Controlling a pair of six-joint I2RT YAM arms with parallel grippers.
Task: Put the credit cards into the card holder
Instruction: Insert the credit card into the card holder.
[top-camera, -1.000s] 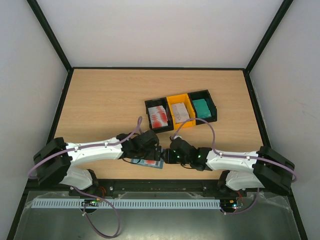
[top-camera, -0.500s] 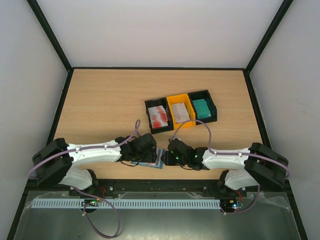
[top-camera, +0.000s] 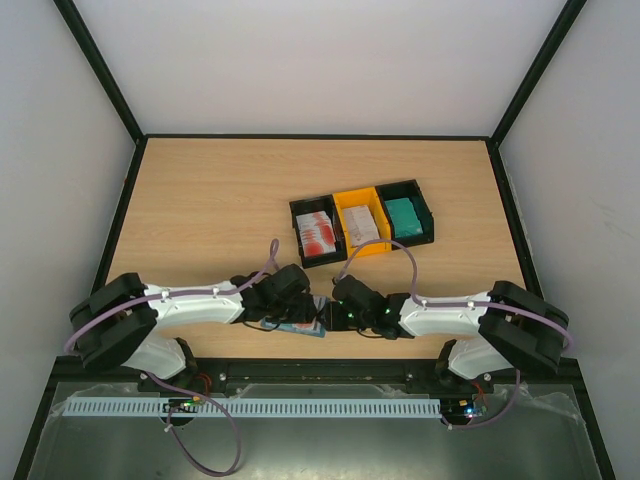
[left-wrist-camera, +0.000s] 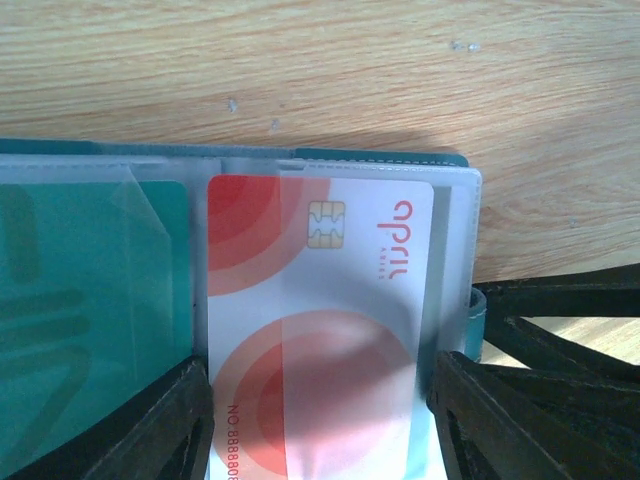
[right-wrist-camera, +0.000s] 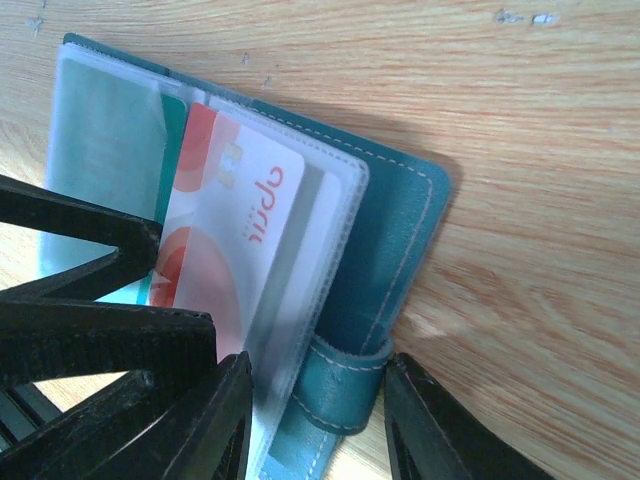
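The blue-teal card holder (top-camera: 306, 327) lies open on the wood at the near edge, between the two arms. A red-and-white credit card (left-wrist-camera: 320, 300) sits partly inside its clear sleeve (left-wrist-camera: 455, 250), with a green card (left-wrist-camera: 90, 300) in the sleeve to the left. My left gripper (left-wrist-camera: 320, 425) has a finger against each long edge of the red-and-white card. My right gripper (right-wrist-camera: 320, 410) straddles the holder's clasp tab (right-wrist-camera: 345, 385) and sleeve edge, its fingers pressed on both sides. In the right wrist view the card (right-wrist-camera: 235, 225) and the holder's cover (right-wrist-camera: 395, 230) show.
Three joined bins stand mid-table: a black one (top-camera: 318, 232) with red-and-white cards, a yellow one (top-camera: 362, 222) with whitish cards, a black one (top-camera: 404, 215) with a teal stack. The left gripper's black fingers (right-wrist-camera: 90, 300) crowd the right wrist view. Black frame rails edge the table.
My left gripper has narrowed from wide open onto the card's edges. The right arm has shifted slightly left toward the holder, and the holder has stayed in place.
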